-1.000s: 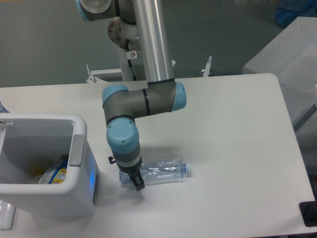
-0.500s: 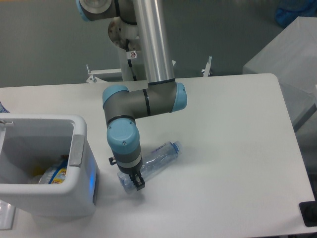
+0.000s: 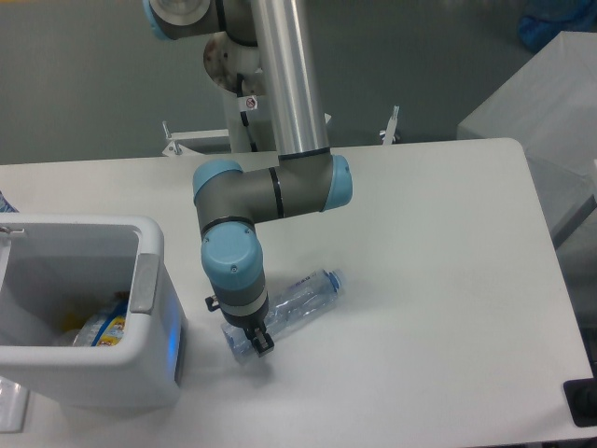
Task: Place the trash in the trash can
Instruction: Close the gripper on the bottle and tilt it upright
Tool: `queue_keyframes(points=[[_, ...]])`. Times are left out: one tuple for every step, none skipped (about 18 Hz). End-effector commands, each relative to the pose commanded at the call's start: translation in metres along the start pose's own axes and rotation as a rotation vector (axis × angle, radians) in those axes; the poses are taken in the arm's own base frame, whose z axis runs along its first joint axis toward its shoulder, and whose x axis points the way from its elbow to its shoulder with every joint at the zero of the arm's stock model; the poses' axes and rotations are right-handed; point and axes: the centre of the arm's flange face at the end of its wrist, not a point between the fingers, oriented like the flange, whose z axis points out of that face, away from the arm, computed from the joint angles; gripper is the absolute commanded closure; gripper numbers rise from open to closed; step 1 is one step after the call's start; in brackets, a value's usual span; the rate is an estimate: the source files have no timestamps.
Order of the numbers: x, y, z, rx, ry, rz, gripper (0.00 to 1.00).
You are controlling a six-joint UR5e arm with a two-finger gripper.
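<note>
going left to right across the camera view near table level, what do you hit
snack wrapper inside the trash can → gripper at the near end of the crushed plastic bottle → bare table

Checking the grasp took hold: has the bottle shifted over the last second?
Yes. The bottle has swung; its capped end now points up toward the table's far edge.

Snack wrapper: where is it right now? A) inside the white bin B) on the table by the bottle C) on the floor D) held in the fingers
A: the blue-and-silver snack wrapper lies at the bottom of the white bin, while the gripper is down at the crushed bottle on the table.
</note>
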Motion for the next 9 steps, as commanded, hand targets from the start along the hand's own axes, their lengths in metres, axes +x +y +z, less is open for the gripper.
queue_keyframes(points=[[0.0, 0.0, 0.0, 0.0, 0.0, 0.0, 0.37], [-0.0003, -0.0002, -0.0005, 0.001, 0.0, 0.0, 0.37], [-0.0015, 0.0005, -0.0012, 0.002, -0.003, -0.002, 0.37], [-0.0019, 0.0014, -0.0022, 0.003, -0.004, -0.003, 0.37], [-0.0029, 0.0022, -0.0038, 0.003, -0.007, -0.003, 0.37], [-0.0043, 0.0037, -0.0043, 0.005, -0.008, -0.008, 0.37], [-0.0053, 0.0046, -0.0049, 0.004, -0.01, -0.008, 0.37], [-0.0059, 0.0048, -0.0056, 0.001, -0.012, -0.009, 0.37], [-0.0069, 0.0048, -0.0066, -0.001, -0.015, -0.009, 0.37]])
